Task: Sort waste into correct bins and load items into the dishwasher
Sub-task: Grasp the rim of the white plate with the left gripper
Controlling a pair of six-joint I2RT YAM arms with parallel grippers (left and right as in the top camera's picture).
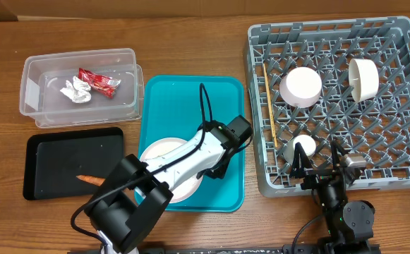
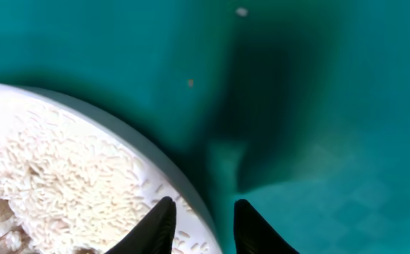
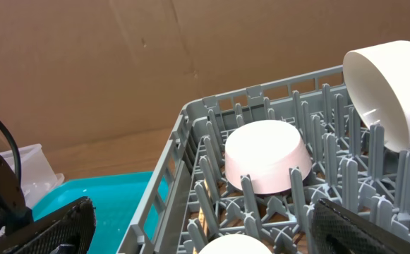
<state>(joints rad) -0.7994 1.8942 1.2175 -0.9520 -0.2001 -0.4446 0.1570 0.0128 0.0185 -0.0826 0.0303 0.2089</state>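
The white plate (image 1: 164, 152) lies on the teal tray (image 1: 190, 92), with beige rice scraps (image 2: 49, 183) on it. My left gripper (image 1: 220, 168) is closing; its fingers (image 2: 201, 226) straddle the plate's rim (image 2: 183, 187), one over the plate and one over the tray. The grey dish rack (image 1: 402, 42) holds two white bowls (image 1: 302, 87) (image 1: 364, 77), a small cup (image 1: 303, 147) and chopsticks (image 1: 269, 106). My right gripper (image 1: 320, 164) is open and empty just above the cup (image 3: 229, 245). The paper ball (image 1: 74, 90) and red wrapper (image 1: 99, 81) lie in the clear tub (image 1: 42, 70). The orange stick (image 1: 90, 179) lies on the black tray (image 1: 63, 152).
The right wrist view shows the rack's left wall (image 3: 183, 134), both bowls (image 3: 264, 159) (image 3: 392, 85) among upright pegs, and the teal tray (image 3: 85, 190) beside the rack. Brown cardboard stands behind the table. The left arm's cable loops over the teal tray.
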